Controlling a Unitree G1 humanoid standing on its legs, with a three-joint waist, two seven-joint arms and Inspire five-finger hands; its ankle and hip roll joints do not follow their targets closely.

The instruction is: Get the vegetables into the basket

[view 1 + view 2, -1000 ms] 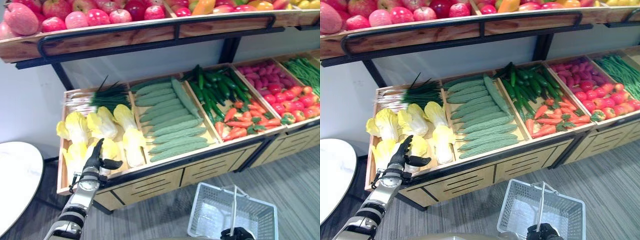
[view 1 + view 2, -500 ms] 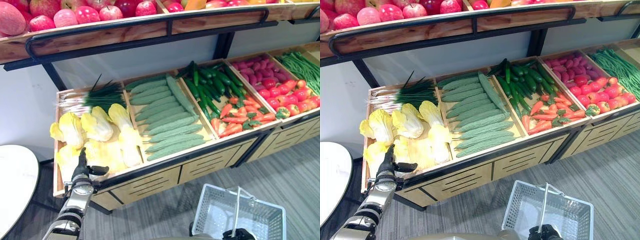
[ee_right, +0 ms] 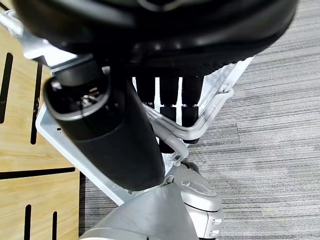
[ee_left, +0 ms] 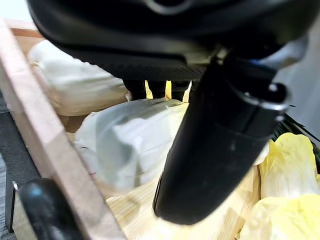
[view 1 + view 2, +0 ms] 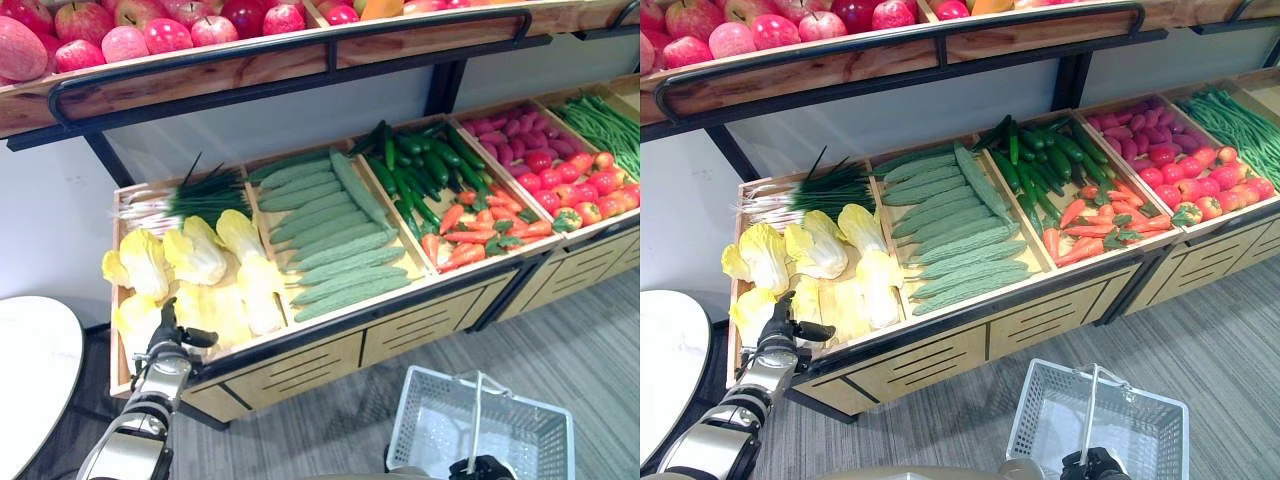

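So my left hand [image 5: 170,335] has pulled back toward me over the last second. A moment ago it was stretched out over the cabbages, now it sits low at the near-left corner of the cabbage bin [image 5: 122,362], right by the wooden front rim. The whole view has slid a bit too, so part of that is just my head moving, but the hand really is closer to the bin's edge than it was. Fingers are straight-ish and relaxed with the thumb sticking out sideways, nothing in them. In the wrist view the fingertips [image 4: 150,89] are just above a pale cabbage [image 4: 131,145], near it or maybe brushing it, I can't call contact for sure.

My right hand [image 5: 1092,466] is down at the bottom of the view, fingers curled round the handle [image 3: 197,125] of the white wire basket [image 5: 520,425]. That hasn't changed, the basket hangs in front of the stand [image 5: 330,350] over the grey floor [image 5: 590,340], and as far as I can see there's nothing in it.

What it means for the job: no veg picked yet. The cabbages [image 5: 195,255], the long green gourds [image 5: 335,235], the cucumbers [image 5: 425,170] and the carrots [image 5: 480,235] are all sitting in their bins. My guess is I'm lining up on the nearest cabbage, and I'd need to get the fingers around it before anything goes across to the basket.
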